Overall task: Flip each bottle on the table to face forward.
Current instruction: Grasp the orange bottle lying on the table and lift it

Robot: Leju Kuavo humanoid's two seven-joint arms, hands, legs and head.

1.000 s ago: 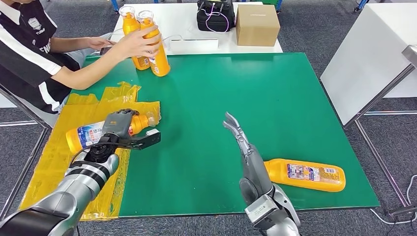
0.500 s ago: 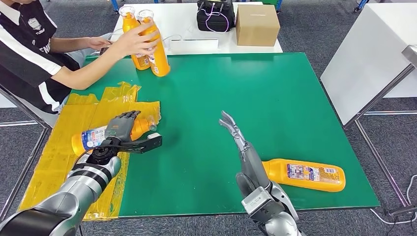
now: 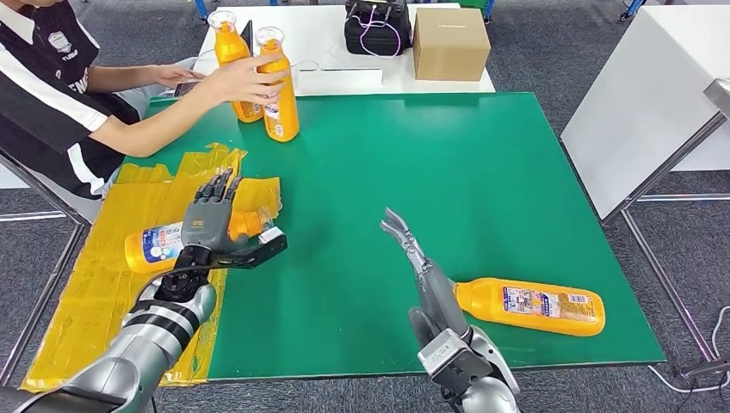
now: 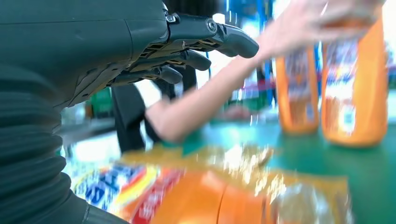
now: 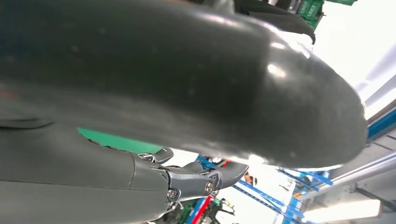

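Grey carpet floor (image 3: pixel 551 43) surrounds the green-topped table (image 3: pixel 482 172); at twelve o'clock a white table (image 3: pixel 318 39) — at two o'clock, perhaps a white cabinet (image 3: pixel 637 112).

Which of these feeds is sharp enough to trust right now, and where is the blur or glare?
Head view: sharp, evenly lit. Left wrist view: the lying bottle is a close blur, the person's arm smeared. Right wrist view: the right hand blocks most of it, background blown out white.
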